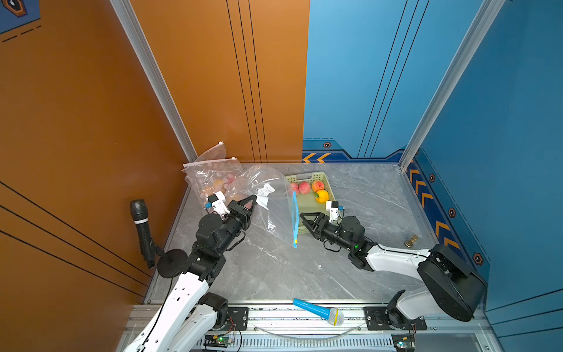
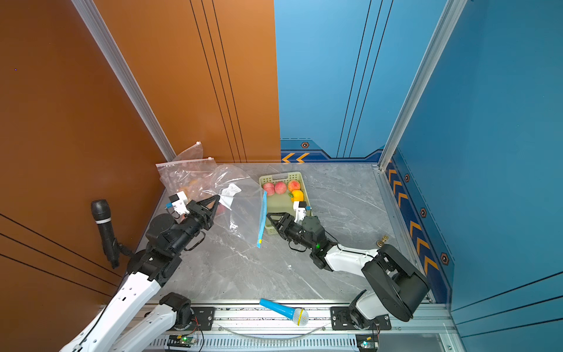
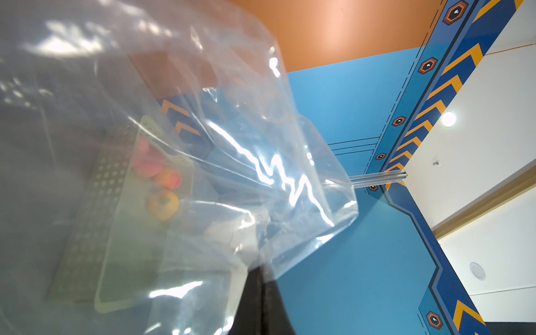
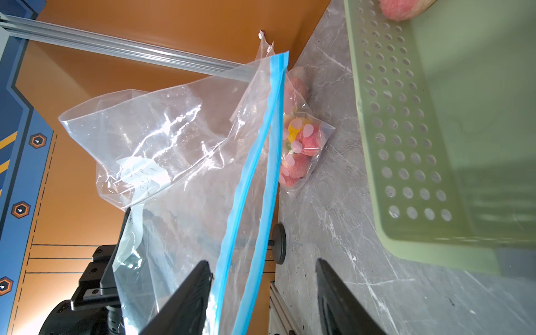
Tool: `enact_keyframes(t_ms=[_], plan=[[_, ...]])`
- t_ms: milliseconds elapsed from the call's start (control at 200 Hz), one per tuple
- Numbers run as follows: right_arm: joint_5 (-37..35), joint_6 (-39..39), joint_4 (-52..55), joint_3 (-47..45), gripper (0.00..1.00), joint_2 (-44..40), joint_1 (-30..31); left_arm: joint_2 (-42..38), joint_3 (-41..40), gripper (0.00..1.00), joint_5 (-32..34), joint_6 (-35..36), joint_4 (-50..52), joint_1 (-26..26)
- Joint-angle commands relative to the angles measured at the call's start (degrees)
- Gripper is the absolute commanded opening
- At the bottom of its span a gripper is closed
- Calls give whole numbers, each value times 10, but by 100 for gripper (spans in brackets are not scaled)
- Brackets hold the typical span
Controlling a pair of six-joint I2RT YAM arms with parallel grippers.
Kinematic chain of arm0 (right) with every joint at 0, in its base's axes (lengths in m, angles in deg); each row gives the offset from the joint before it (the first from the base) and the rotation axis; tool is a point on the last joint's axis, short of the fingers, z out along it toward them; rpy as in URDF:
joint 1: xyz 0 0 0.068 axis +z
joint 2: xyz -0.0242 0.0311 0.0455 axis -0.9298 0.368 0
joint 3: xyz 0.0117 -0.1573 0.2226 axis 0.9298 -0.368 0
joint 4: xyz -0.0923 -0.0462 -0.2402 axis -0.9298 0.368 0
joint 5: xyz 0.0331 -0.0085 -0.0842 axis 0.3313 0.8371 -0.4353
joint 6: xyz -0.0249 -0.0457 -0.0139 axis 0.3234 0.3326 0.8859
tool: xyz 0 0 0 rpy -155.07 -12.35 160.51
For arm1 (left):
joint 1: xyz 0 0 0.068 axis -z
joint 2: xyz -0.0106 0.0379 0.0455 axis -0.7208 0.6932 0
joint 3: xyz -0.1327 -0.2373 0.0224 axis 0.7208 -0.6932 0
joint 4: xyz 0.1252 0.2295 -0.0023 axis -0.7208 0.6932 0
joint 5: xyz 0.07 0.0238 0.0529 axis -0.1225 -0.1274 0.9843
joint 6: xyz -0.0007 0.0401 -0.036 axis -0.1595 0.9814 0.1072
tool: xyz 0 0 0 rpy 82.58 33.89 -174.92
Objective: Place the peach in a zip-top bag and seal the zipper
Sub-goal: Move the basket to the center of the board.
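Observation:
A clear zip-top bag [image 1: 274, 210] [image 2: 240, 213] hangs lifted over the table, its blue zipper [image 1: 294, 219] [image 4: 255, 162] toward the basket. My left gripper [image 1: 253, 198] [image 2: 217, 198] [image 3: 262, 271] is shut on the bag's far edge and holds it up. My right gripper [image 1: 303, 217] [image 2: 269, 215] [image 4: 261, 262] is open at the zipper end. Both blue zipper strips hang just in front of its jaws, closer to one finger. Three peaches [image 1: 304, 187] [image 2: 280, 187] lie in the green basket [image 1: 307, 176] [image 4: 406, 145] with a yellow fruit [image 1: 322, 196].
A second sealed bag with fruit [image 1: 213, 183] [image 4: 301, 145] leans in the back left corner. A black microphone on a stand [image 1: 141, 225] is at the left wall. A blue microphone [image 1: 320, 311] lies on the front rail. A small brass object [image 1: 411, 240] sits at the right.

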Motion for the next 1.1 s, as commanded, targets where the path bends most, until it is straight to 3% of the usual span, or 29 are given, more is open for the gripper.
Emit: enact_keyframes(t_ms=[0, 380, 671, 1096], plan=[[-26, 11, 30, -11, 60, -28, -15, 2, 20, 0, 13, 14, -18, 7], [-24, -9, 15, -11, 58, -1, -11, 12, 30, 0, 21, 16, -37, 16], [2, -37, -71, 3, 53, 52, -4, 19, 37, 0, 24, 20, -48, 26], [43, -16, -93, 48, 54, 53, 20, 21, 33, 0, 33, 21, -53, 38]])
